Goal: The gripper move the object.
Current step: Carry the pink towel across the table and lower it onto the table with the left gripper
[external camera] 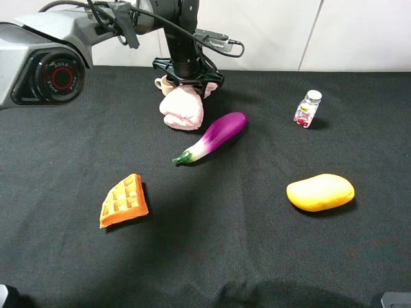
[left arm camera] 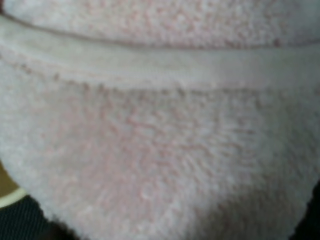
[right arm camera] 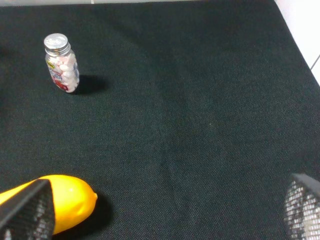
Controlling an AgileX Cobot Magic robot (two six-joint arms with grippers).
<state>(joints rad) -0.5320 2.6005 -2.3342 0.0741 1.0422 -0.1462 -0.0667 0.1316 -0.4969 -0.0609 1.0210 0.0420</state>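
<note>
Claw [external camera: 188, 81]: hangs at upper centre of the high view, straight over the pink bundle; prongs spread less wide than the bundle, tips hidden in the pile, so cannot tell whether pinching or only resting on it.
Towel [external camera: 183, 110]: lies directly under the claw on the black cloth [external camera: 218, 256]; fills the left wrist view, pressed close to the lens, one seam running across it.
Key relation: straight below, no sideways offset to close; compact two-lobed lump with no clear long axis; far nearer the left arm than the right.
Cup [external camera: 163, 83]: peeks out just behind the towel's upper-left edge, touching or nearly so.
Eggplant [external camera: 212, 138]: slants just beside the towel's lower right, stem toward lower left; likely the thing to clear in any move that way.
Waffle [external camera: 123, 201]: lower left, well apart.
Bottle [external camera: 307, 109]: upper right, well apart.
Mango [external camera: 320, 192]: right of centre, low, well apart.
Right gripper [right arm camera: 162, 212]: fingers wide apart, holding nothing, over bare cloth near the mango.
</note>
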